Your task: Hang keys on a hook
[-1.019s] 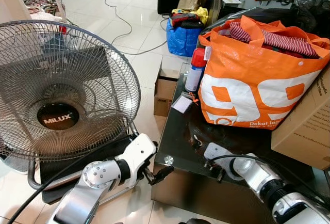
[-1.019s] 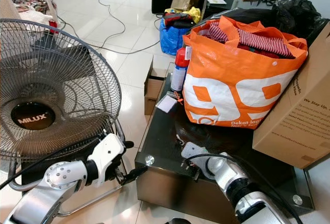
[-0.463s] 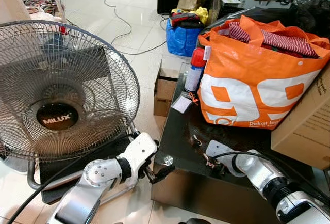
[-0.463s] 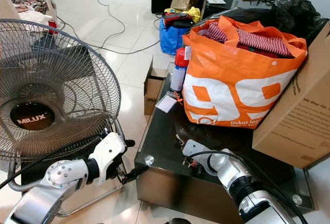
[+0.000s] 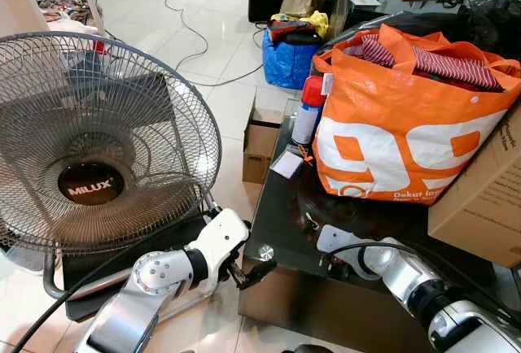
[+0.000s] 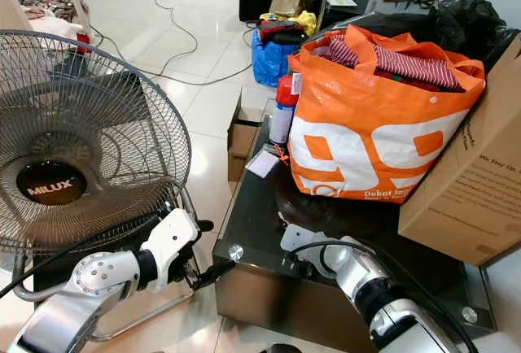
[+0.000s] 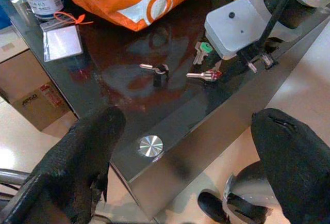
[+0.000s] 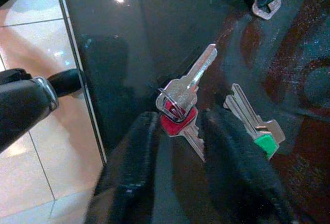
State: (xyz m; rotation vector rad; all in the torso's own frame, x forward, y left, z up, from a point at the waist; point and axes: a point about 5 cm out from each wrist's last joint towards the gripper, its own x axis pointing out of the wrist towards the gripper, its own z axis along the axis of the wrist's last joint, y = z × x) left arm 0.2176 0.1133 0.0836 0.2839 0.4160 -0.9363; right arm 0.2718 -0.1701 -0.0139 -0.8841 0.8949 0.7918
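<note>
White floor tiles (image 5: 220, 11) fill the upper left of the head view, with a cable (image 5: 181, 19) lying across them. At the left side stands a big round fan (image 5: 98, 141) with the word MILUX on its middle. Below it, at the lower left, the left gripper (image 5: 252, 272) hangs beside the edge of the table, with its two black fingers (image 7: 77, 162) spread wide and holding nothing.

A little right of the fan, a small brown box (image 5: 262, 143) sits on the floor. Behind it, near the top middle, there is a blue bag (image 5: 286, 60).

Next comes the dark shiny table (image 5: 281, 215). At its far end stand a spray can with a red cap (image 5: 308, 111) and a white card (image 5: 286, 164). A big orange bag (image 5: 407, 121) full of striped clothes sits on the table at the right. A cardboard box (image 5: 480, 198) leans at the far right edge.

The keys (image 8: 181, 111) lie flat on the table near its front edge, at the lower middle. One has a red head and a ring, and another key with a green head (image 8: 257, 127) lies just beside it. The right gripper (image 8: 178, 146) is low over the table, with its fingers (image 8: 135, 172) a narrow way apart on each side of the red key. I cannot tell if they touch it.
</note>
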